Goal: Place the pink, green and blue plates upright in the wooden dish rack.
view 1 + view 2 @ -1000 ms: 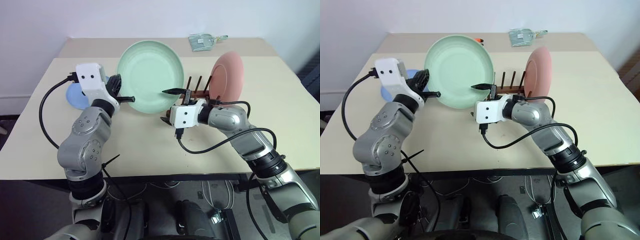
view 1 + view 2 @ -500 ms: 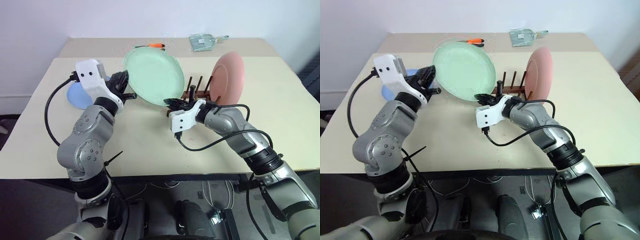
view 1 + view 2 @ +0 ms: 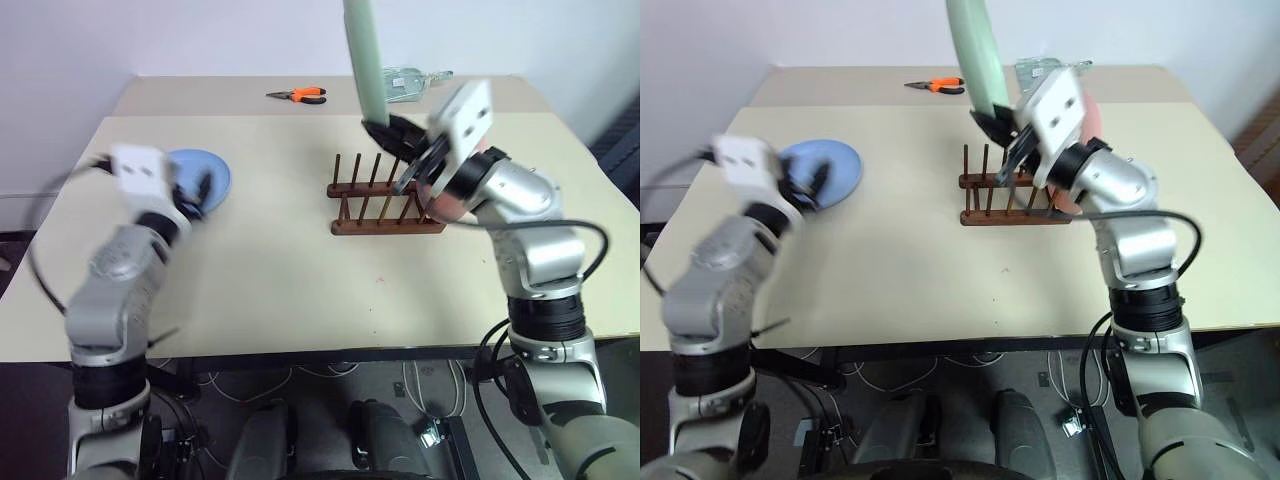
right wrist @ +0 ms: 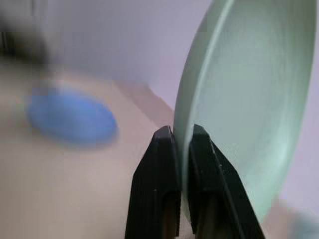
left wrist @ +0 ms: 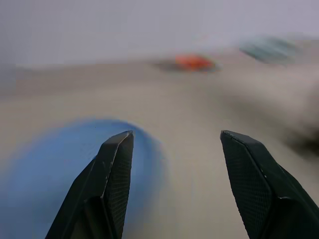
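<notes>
Above the wooden dish rack [image 3: 385, 206] we hold the green plate [image 3: 364, 58] edge-on, right gripper [image 4: 181, 144] pinching its rim, left gripper [image 5: 173, 149] open over the blue plate [image 3: 200, 174], pink plate [image 3: 1090, 112] behind our right wrist, orange pliers [image 3: 302, 94] at the far table edge [image 3: 300, 350], bare tabletop between plates.

- You see a matt, smooth green plate [image 4: 249, 89] above the rack.
- The dish rack [image 3: 385, 205] looks like dark wood.
- The table [image 3: 300, 280] is smooth, matt beige.

rack [image 3: 385, 210] slots free, pink plate [image 3: 1087, 150] at end
</notes>
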